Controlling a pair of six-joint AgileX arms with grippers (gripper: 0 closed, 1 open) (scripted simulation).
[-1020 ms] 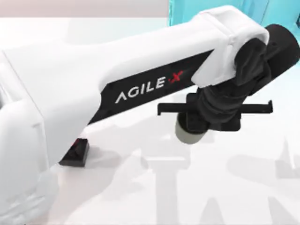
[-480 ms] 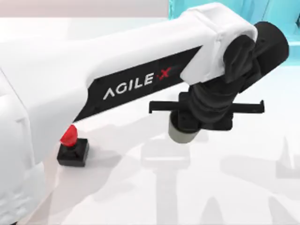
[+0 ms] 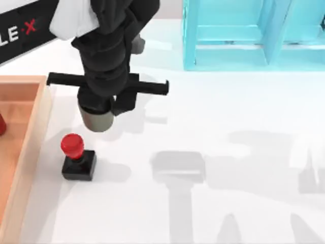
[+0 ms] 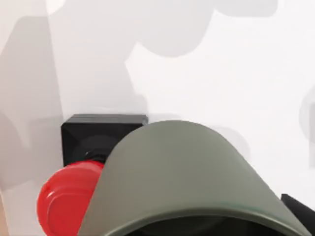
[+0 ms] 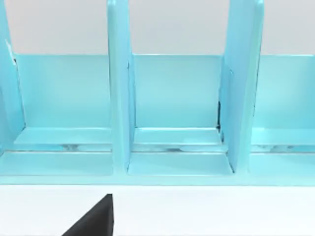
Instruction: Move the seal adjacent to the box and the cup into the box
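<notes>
Light-brown wooden box (image 3: 31,132), far left of the top view: raised plank wall runs down the left edge, and a sliver of something red lies inside against the picture's edge, too cut off to identify.

Seal (image 3: 77,158), just right of the box wall and apart from it: glossy red round knob on a black square block, upright on the white worktop (image 3: 228,203). In the left wrist view the seal (image 4: 74,191) stands partly hidden behind the cup.

Left gripper (image 3: 99,113), right of the box wall and just above the seal in the top view: black wrist and crossbar reach down from the white arm at the top left corner. Fingers clamped on the cup (image 3: 97,120), a dark olive-grey handleless piece held under the gripper, raised off the worktop, not yet over the box. Its shadow falls on the worktop to the right. In the left wrist view the cup (image 4: 182,177) sits close to the lens with its rim at the picture's lower edge.

Light-blue shelf-like frame (image 3: 254,35), top right of the top view, well apart from the seal and cup: upright dividers form open compartments. In the right wrist view the frame (image 5: 172,98) faces the camera, with a black part of the right gripper (image 5: 96,219) at the lower edge; cannot tell how its fingers stand.
</notes>
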